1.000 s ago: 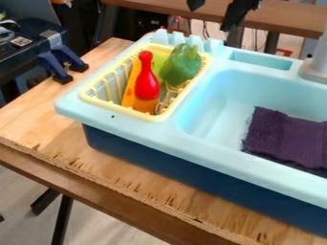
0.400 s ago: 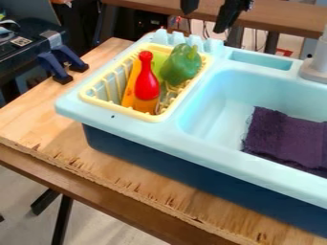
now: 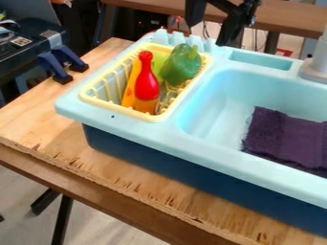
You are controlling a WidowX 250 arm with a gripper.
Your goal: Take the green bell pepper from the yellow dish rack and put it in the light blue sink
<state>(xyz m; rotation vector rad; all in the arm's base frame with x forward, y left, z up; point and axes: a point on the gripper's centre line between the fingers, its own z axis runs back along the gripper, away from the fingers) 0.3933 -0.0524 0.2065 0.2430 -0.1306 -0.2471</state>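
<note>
Wooden boards make up the desk (image 3: 38, 119), with a brown table (image 3: 287, 18) and dark equipment behind it. On the desk a light-blue toy sink (image 3: 217, 160) is set, its lower body dark blue. At the top of the view, above the sink's back edge, a black gripper (image 3: 205, 34) is held with its fingers (image 3: 231, 31) pointing down. They are spread wide, and nothing is gripped between them; no contact with the sink can be made out.

Nearest to the fingers among the loose things is a green toy bell pepper (image 3: 182, 65). It is seen below them and slightly to the view's left, its stem turned upward, inside a pale-yellow dish rack (image 3: 118, 110). Farther down and left of the fingers, in the same rack, a red toy bottle (image 3: 147, 83) is propped almost upright, its long axis running up and down the view with the narrow neck on top. Just beside it, on the side farther from the fingers, a long orange-yellow piece (image 3: 132, 86) is tucked in, also steep.

Below and to the view's right of the fingers, a folded purple cloth (image 3: 287, 136) is laid in the basin, well apart from the rack. Farther right, a grey faucet (image 3: 316, 67) is mounted at the sink's back edge.
</note>
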